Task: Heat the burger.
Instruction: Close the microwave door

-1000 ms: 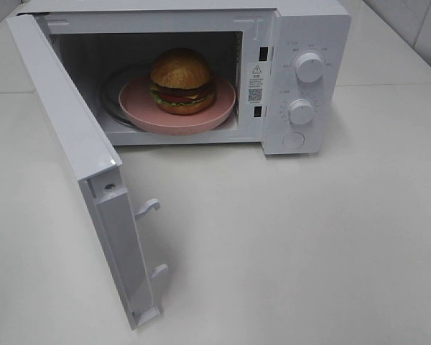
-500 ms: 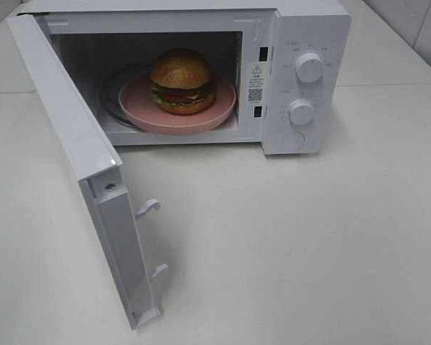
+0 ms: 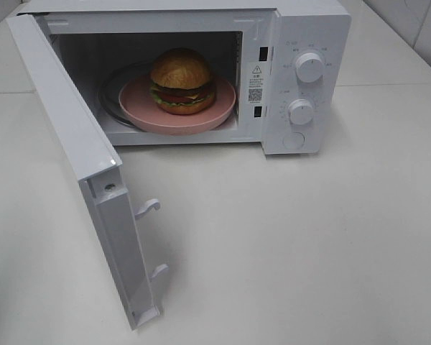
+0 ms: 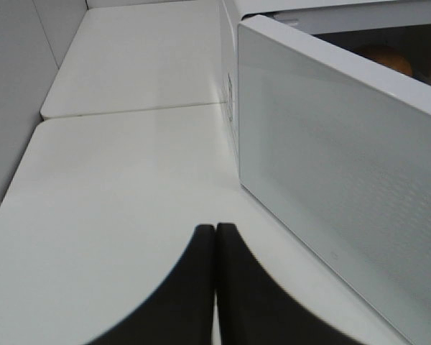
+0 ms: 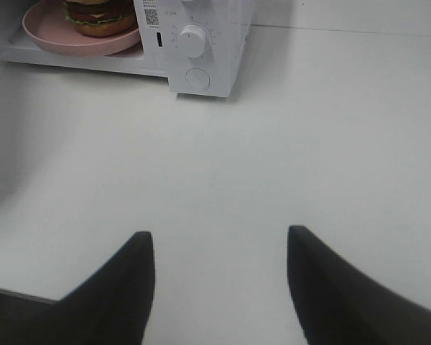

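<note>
From my console I saw the burger [image 3: 182, 80] sitting on the pink plate [image 3: 140, 108] inside the microwave [image 3: 309, 29], roughly centred in its cavity. The microwave's door [image 3: 65, 122] stood swung wide open. The plate's front rim reached close to the cavity's sill.

The left gripper [image 4: 215, 244] had its fingers pressed together with nothing between them, and it hung on the outer side of the microwave's door, near but not touching it. The right gripper [image 5: 219, 236] had its fingers apart and empty, hovering over the table [image 3: 309, 237] in front of the microwave's control panel.

I judged the burger to be light, soft and loosely stacked. A squeeze on the bun would likely dent it or slide the layers apart. If it needed shifting, I would take the plate by its front rim and leave the burger alone. The rim looked stiff but smooth, so possibly slippery. As the burger sat well inside the microwave, I reckoned closing the door came next.
</note>
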Available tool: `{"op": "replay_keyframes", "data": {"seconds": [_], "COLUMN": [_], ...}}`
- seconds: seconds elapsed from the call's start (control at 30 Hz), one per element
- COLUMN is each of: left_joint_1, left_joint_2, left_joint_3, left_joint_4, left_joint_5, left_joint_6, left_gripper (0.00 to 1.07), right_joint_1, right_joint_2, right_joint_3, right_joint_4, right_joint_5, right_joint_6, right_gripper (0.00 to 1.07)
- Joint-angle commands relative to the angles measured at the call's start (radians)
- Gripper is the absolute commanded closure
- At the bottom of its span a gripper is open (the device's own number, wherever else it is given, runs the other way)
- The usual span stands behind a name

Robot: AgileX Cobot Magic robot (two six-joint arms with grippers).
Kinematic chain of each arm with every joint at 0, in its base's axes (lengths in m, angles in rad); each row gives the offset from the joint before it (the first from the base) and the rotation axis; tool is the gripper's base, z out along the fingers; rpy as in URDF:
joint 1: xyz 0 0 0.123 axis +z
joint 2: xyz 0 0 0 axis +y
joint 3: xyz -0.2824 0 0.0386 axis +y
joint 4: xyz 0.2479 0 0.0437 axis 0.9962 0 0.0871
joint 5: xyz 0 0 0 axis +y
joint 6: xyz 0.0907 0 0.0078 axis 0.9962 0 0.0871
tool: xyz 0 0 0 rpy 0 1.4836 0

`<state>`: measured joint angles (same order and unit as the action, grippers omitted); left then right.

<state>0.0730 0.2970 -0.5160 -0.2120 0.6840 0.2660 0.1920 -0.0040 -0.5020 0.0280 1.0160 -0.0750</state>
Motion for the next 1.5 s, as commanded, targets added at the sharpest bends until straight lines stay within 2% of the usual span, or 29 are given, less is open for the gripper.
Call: {"op": "replay_keyframes", "data": {"seconds": [0.03, 0.1, 0.2, 0.27, 0.37, 0.43, 0.47, 0.5, 0.53, 0.57, 0.6, 0.63, 0.67, 0.7, 0.73, 0.77, 0.8, 0.9, 0.97, 1.0, 1.07, 1.17, 1.23, 1.27, 1.3, 1.37, 1.4, 1.43, 1.5], "left_joint_1": [-0.003, -0.003, -0.003, -0.003, -0.003, -0.003, -0.003, -0.003, -0.003, -0.003, -0.003, -0.003, -0.003, -0.003, -0.003, -0.003, -0.003, -0.003, -0.003, -0.003, -0.003, -0.003, -0.003, -0.003, -0.003, -0.003, -0.003, -0.003, -0.003], "left_joint_2": [0.070, 0.165, 0.203, 0.337, 0.371, 0.490, 0.490, 0.519, 0.570, 0.570, 0.596, 0.641, 0.641, 0.665, 0.702, 0.702, 0.737, 0.752, 0.794, 0.794, 0.823, 0.831, 0.867, 0.867, 0.887, 0.896, 0.913, 0.913, 0.936], "left_joint_3": [-0.008, -0.008, -0.008, -0.008, -0.008, -0.008, -0.008, -0.009, -0.011, -0.011, -0.011, -0.011, -0.011, -0.011, -0.011, -0.011, -0.011, -0.011, -0.011, -0.011, -0.011, -0.011, -0.012, -0.012, -0.012, -0.012, -0.012, -0.012, -0.014], "left_joint_4": [-0.019, -0.054, -0.076, -0.165, -0.193, -0.346, -0.346, -0.395, -0.477, -0.477, -0.521, -0.598, -0.598, -0.641, -0.728, -0.728, -0.803, -0.840, -0.956, -0.956, -1.046, -1.073, -1.184, -1.184, -1.246, -1.277, -1.330, -1.330, -1.403], "left_joint_5": [-0.096, -0.168, -0.195, -0.287, -0.309, -0.385, -0.385, -0.397, -0.418, -0.418, -0.423, -0.432, -0.432, -0.436, -0.437, -0.437, -0.436, -0.436, -0.432, -0.432, -0.416, -0.410, -0.373, -0.373, -0.352, -0.338, -0.317, -0.317, -0.293], "left_joint_6": [0.049, 0.103, 0.123, 0.222, 0.260, 0.397, 0.397, 0.436, 0.513, 0.513, 0.559, 0.652, 0.652, 0.695, 0.765, 0.765, 0.828, 0.864, 1.005, 1.005, 1.104, 1.140, 1.273, 1.273, 1.332, 1.357, 1.421, 1.421, 1.507], "left_gripper": [1.06, 1.06, 1.06, 1.06, 1.06, 1.06, 1.06, 1.06, 1.06, 1.06, 1.06, 1.06, 1.06, 1.06, 1.06, 1.06, 1.06, 1.06, 1.06, 1.06, 1.06, 1.06, 1.06, 1.06, 1.06, 1.06, 1.06, 1.06, 1.06], "right_joint_1": [0.001, 0.001, 0.001, 0.001, 0.001, 0.001, 0.001, 0.001, 0.001, 0.001, 0.001, 0.001, 0.001, 0.001, 0.001, 0.001, 0.001, 0.001, 0.001, 0.001, 0.001, 0.001, 0.001, 0.001, 0.001, 0.001, 0.001, 0.001, 0.001], "right_joint_2": [-0.027, -0.027, -0.027, -0.027, -0.027, -0.027, -0.027, -0.027, -0.027, -0.027, -0.027, -0.027, -0.027, -0.027, -0.027, -0.027, -0.027, -0.027, -0.027, -0.027, -0.027, -0.027, -0.027, -0.027, -0.027, -0.027, -0.027, -0.027, -0.027], "right_joint_3": [0.003, 0.003, 0.003, 0.003, 0.003, 0.003, 0.003, 0.003, 0.003, 0.003, 0.003, 0.003, 0.003, 0.003, 0.003, 0.003, 0.003, 0.003, 0.003, 0.003, 0.003, 0.003, 0.003, 0.003, 0.003, 0.003, 0.003, 0.003, 0.003], "right_joint_4": [0.006, 0.006, 0.006, 0.006, 0.006, 0.006, 0.006, 0.006, 0.006, 0.006, 0.006, 0.006, 0.006, 0.006, 0.006, 0.006, 0.006, 0.005, 0.005, 0.005, 0.005, 0.005, 0.005, 0.005, 0.005, 0.003, 0.001, 0.001, 0.001], "right_joint_5": [-0.014, -0.014, -0.014, -0.014, -0.014, -0.014, -0.014, -0.014, -0.014, -0.014, -0.014, -0.014, -0.014, -0.014, -0.014, -0.014, -0.014, -0.014, -0.014, -0.014, -0.014, -0.014, -0.014, -0.014, -0.014, -0.014, -0.014, -0.014, -0.014], "right_joint_6": [-0.009, -0.009, -0.009, -0.009, -0.007, -0.007, -0.007, -0.007, -0.007, -0.007, -0.007, -0.007, -0.007, -0.007, -0.006, -0.006, -0.006, -0.007, -0.006, -0.006, -0.006, -0.006, -0.006, -0.006, -0.005, -0.004, -0.001, -0.001, -0.001], "right_gripper": [0.54, 0.54, 0.54, 0.54, 0.54, 0.54, 0.54, 0.54, 0.54, 0.54, 0.54, 0.54, 0.54, 0.54, 0.54, 0.54, 0.54, 0.54, 0.54, 0.54, 0.54, 0.54, 0.54, 0.54, 0.54, 0.54, 0.54, 0.54, 0.54]}}
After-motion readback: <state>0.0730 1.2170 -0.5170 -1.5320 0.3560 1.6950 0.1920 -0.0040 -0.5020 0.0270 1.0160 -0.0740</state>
